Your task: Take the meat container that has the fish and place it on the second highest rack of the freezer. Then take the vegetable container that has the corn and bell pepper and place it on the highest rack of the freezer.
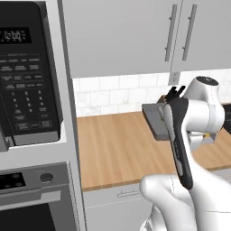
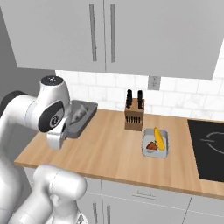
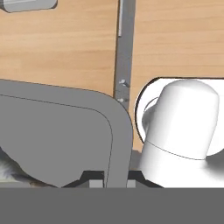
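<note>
A black microwave [image 1: 28, 74] with a lit display and keypad occupied the upper left, mounted above an oven [image 1: 31, 198] with a round knob. A wooden desk [image 1: 117, 149] extended to the right of the oven column, backed by a white tiled wall [image 1: 113, 94]. Grey wall cabinets [image 1: 135, 36] with two long vertical handles hung above the desk. The white arm [image 1: 189, 180] rose from the lower right, a dark strip running along its forearm. A grey tray [image 1: 155, 119] was raised clear of the desk, directly beside the arm's upper joint. Dark knife handles [image 1: 173, 92] protruded just behind that joint
</note>
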